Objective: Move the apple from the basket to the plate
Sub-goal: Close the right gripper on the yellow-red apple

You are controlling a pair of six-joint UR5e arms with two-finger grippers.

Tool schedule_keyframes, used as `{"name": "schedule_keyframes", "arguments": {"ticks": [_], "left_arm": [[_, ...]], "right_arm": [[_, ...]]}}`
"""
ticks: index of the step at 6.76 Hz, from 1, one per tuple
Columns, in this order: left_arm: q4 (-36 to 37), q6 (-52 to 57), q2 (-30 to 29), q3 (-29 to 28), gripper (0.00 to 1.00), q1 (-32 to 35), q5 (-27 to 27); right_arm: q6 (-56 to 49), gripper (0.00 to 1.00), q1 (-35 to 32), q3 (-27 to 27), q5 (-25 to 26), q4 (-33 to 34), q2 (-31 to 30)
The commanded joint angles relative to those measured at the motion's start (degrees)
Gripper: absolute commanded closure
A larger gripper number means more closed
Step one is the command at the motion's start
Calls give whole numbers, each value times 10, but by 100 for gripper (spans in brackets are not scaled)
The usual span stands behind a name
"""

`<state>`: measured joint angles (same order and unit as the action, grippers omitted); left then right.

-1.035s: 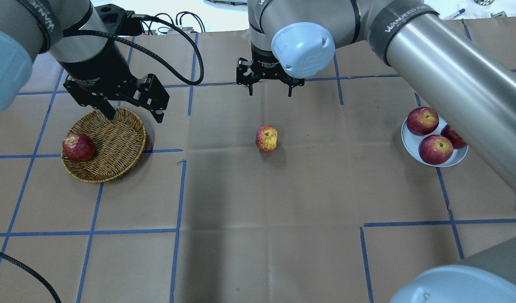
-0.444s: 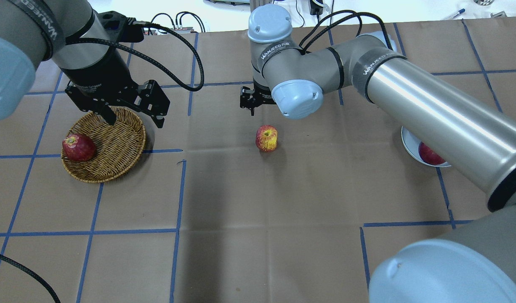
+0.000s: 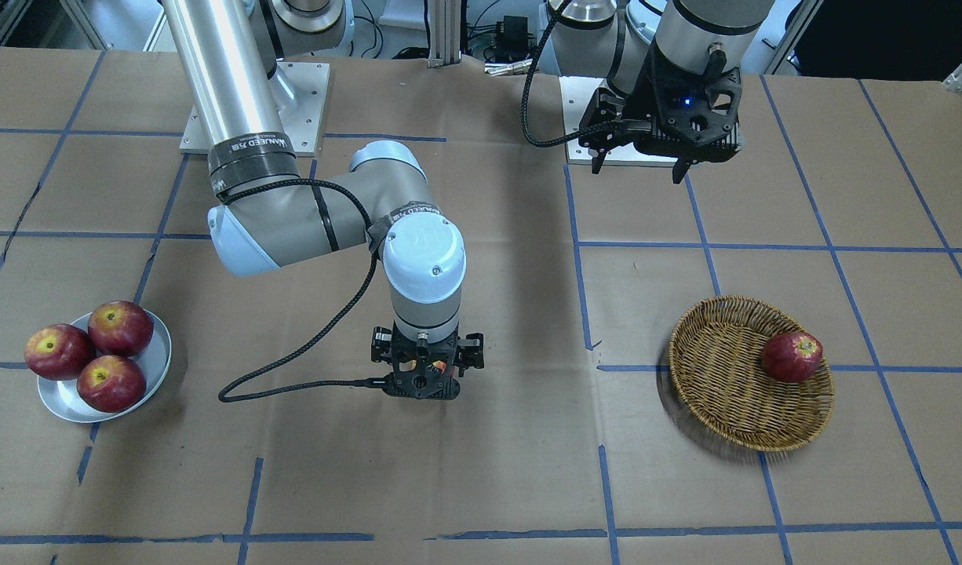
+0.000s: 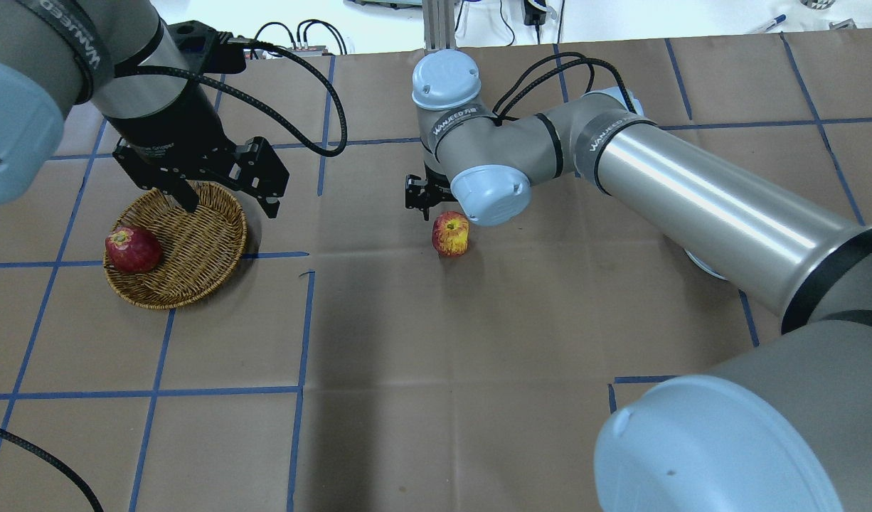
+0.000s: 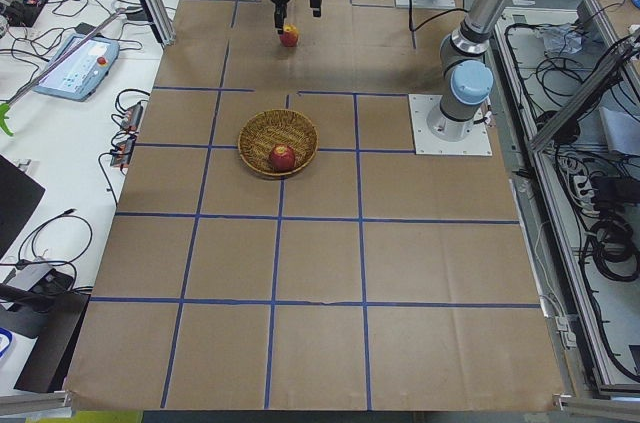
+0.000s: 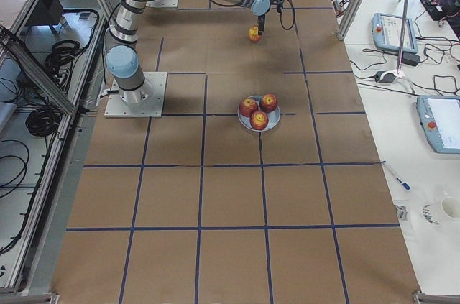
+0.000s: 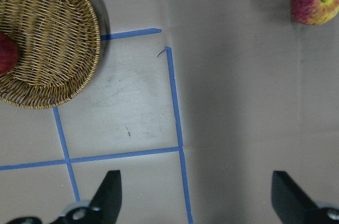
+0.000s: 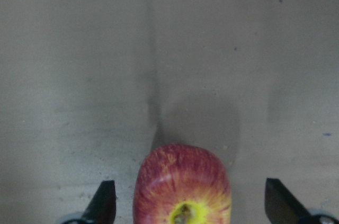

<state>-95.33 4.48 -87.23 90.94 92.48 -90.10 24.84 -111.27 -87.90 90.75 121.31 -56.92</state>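
Observation:
The streaked apple (image 4: 450, 235) with its yellow stem patch stands on the brown paper at mid-table, outside the basket (image 4: 194, 242). My right gripper (image 3: 426, 369) is open and low over the apple. In the right wrist view the apple (image 8: 183, 192) sits between the two fingers (image 8: 103, 203), apart from both. My left gripper (image 4: 222, 199) is open and empty, hovering high over bare paper to the right of the basket. The silver plate (image 3: 65, 404) lies at the table's right end; in the overhead view my right arm hides most of it.
One dark red apple (image 4: 132, 249) lies in the basket. Three dark red apples (image 3: 120, 328) fill the plate. Blue tape lines (image 4: 301, 320) cross the paper. The left gripper's cable (image 4: 315, 92) loops behind it.
My right arm has swung down and toward the apple, bringing its open gripper from high above it to low over it. The left gripper has barely moved.

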Motion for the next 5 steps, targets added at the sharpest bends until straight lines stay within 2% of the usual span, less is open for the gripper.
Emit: {"name": "schedule_keyframes", "arguments": {"ticks": [1, 2, 3, 4, 5], "left_arm": [[0, 0, 0, 1, 1, 2, 0], [0, 0, 0, 1, 1, 2, 0], [0, -1, 0, 1, 1, 2, 0], [0, -1, 0, 1, 1, 2, 0], [0, -1, 0, 1, 1, 2, 0]], "right_arm": [[0, 0, -6, -38, 0, 46, 12], [-2, 0, -5, -48, 0, 47, 9], [-2, 20, -5, -43, 1, 46, 4], [-3, 44, -3, -33, 1, 46, 3], [-2, 53, -3, -12, 1, 39, 3]]}}
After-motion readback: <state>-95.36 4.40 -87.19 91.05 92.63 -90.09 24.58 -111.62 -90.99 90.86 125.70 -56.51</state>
